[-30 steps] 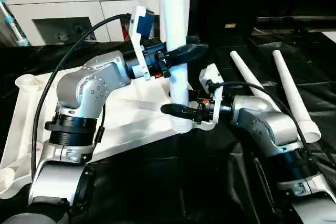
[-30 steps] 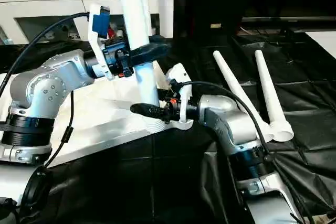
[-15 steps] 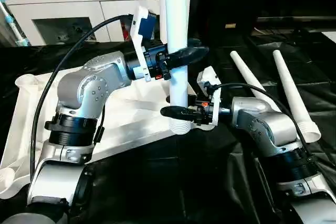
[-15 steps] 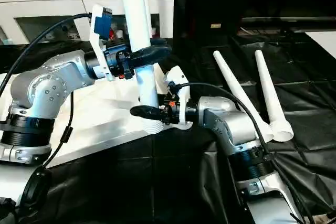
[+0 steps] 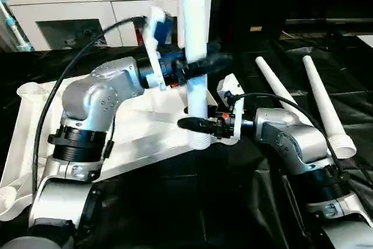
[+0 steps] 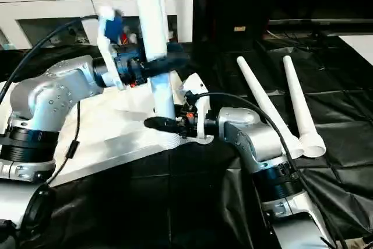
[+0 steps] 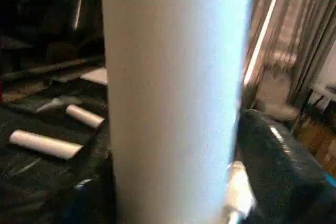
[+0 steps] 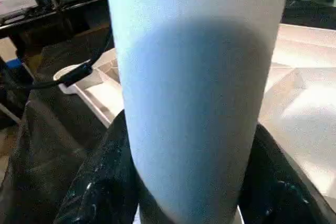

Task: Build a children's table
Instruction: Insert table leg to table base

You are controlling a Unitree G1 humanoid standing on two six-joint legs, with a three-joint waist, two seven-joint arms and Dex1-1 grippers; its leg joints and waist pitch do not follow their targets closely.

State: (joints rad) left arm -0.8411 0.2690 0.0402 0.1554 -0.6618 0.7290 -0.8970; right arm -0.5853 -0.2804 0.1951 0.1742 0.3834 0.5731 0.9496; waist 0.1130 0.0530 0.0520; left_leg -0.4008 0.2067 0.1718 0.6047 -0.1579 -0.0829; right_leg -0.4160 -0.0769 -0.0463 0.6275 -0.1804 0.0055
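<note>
Children's table parts are spread over the black-sheeted table (image 5: 245, 202): the white rimmed top (image 5: 145, 129) lies flat at the left, under the robot's left arm, with a rounded corner socket (image 5: 29, 90) at its far left corner. One tapered white leg (image 5: 195, 56) stands upright at the near right corner of the top, its ribbed lower end (image 5: 199, 140) sitting at the corner there; whether it is fully seated cannot be told. The left gripper (image 5: 201, 65) is positioned at mid-height on this leg, with its black fingers (image 5: 213, 61) on either side of the shaft; whether they press on it or stand slightly off cannot be told. The right gripper (image 5: 198, 125) is lower, just above the ribbed end, and its black fingers (image 5: 189, 123) are clamped around the leg. In both wrist views the leg runs directly between each gripper's own fingers. Two further legs (image 5: 309, 97) lie side by side on the black sheet to the right, well apart from both grippers, wide ends toward the robot. A white cabinet (image 5: 76, 4) stands behind the table.
</note>
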